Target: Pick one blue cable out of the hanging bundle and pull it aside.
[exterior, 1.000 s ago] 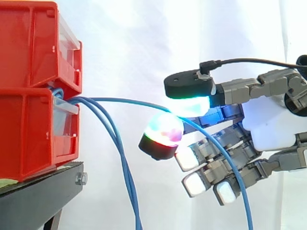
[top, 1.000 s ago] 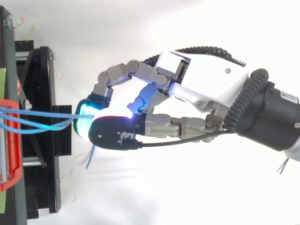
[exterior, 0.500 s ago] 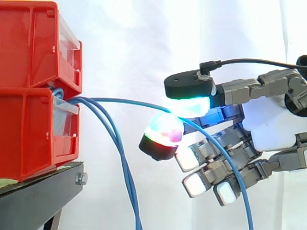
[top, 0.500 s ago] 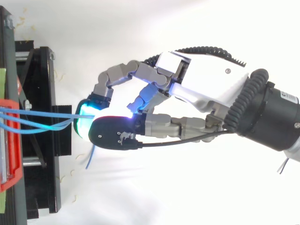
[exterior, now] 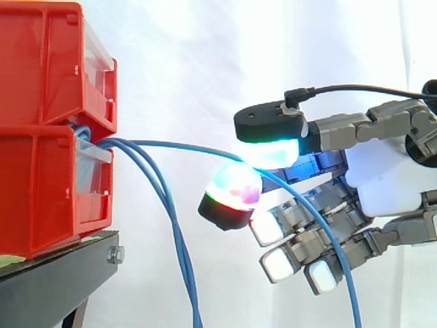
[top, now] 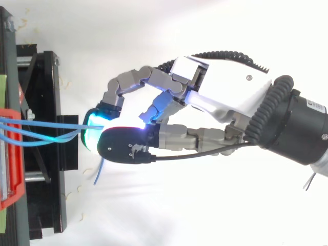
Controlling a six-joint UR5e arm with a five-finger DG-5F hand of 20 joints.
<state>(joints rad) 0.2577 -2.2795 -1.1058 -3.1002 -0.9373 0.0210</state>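
Cable pinched, pull aside to come

The hand (exterior: 389,178) is closed in a pinch on one blue cable (exterior: 184,145). One cyan-green pad (exterior: 273,152) sits on top of it and a second pad (exterior: 235,186), glowing magenta and green, sits beneath. The other fingers are curled loosely below and hold nothing.

The cable leaves the gap between the two stacked red bins (exterior: 41,123), arches right to the pinch and drops away past the lower fingers. The rest of the hanging bundle (exterior: 179,246) falls steeply beside the black stand (exterior: 54,280), well apart from the pads. The selection looks done, and the pulling step is what remains.

To do it well:
- Hold the pinch firm before you move, because a thin cable between round pads may slip.
- Draw away from the bins in a smooth line so the arch straightens gradually.
- Watch the bin end, where all the cables share one exit. A jerk there could drag a neighbour along or strain the root.
- From above, check that a single strand (top: 46,124) runs into the pads.

No brand, label text or other writing can be read. A pale green strip (top: 2,87) lies at the left edge in the top view, and its face is not legible.
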